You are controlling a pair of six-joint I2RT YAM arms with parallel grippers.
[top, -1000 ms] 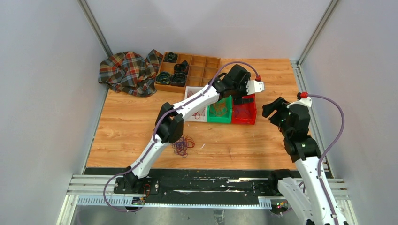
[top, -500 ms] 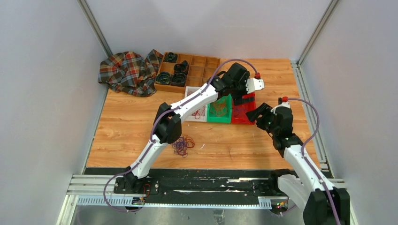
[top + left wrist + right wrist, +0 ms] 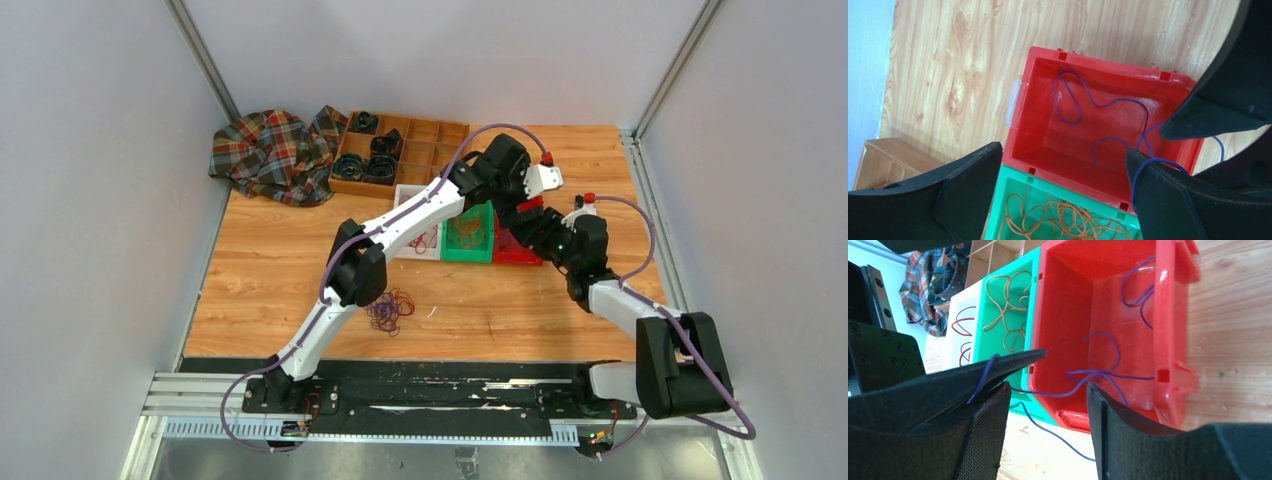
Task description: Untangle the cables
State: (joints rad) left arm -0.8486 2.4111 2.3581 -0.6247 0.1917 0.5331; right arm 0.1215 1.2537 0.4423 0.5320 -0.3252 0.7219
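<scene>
**Purple-blue cable [image 3: 1098,105] snagged, right claw [image 3: 1048,386] moves in**

It lies mostly in the red bin [image 3: 1113,66] under my left claw [image 3: 1063,150], one loop hung over that claw's finger [image 3: 1168,200] though its jaws gape, pinching nothing. My right claw, likewise spread and empty, has just swung in alongside. I judge it came to lift that loop free; the tangled pile [image 3: 390,310] waits to the left of both.

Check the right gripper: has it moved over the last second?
Yes. The right gripper swung left toward the red bin. It began well off the bin's right side and now hangs over it.
</scene>
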